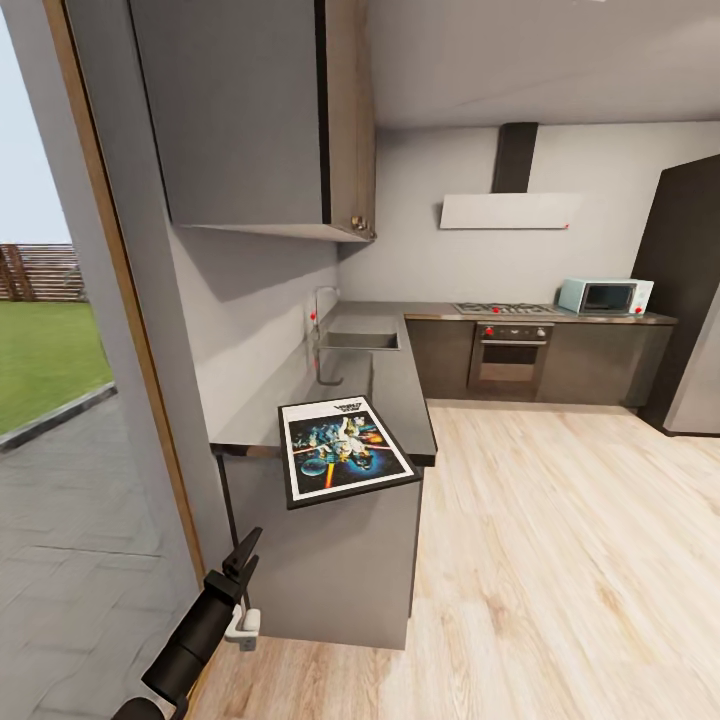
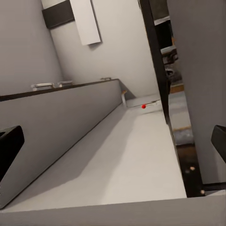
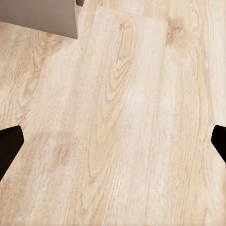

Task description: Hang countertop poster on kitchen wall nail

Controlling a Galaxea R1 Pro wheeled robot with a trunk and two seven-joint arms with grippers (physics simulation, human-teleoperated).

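The poster (image 1: 347, 449) overhung the kitchen countertop (image 1: 400, 375) end at 6 o'clock; both claws (image 2: 113, 146) (image 3: 113, 143) gaped, tips cropped.

Smooth grey metallic kitchen countertop (image 1: 400, 375) is reflecting light faintly; glossy black-framed poster (image 1: 345, 448) is lying at its six o'clock end. Pale wood-grain floor (image 1: 560, 560) is looking matt.

I'm looking into a home kitchen: an L-shaped grey countertop (image 1: 395, 375) with a sink (image 1: 360, 341) over dark cabinets, a built-in oven (image 1: 510, 358) and teal microwave (image 1: 604, 296) at the far wall, pale wood floor (image 1: 560, 560), and a lawn (image 1: 40, 355) outside on the left.
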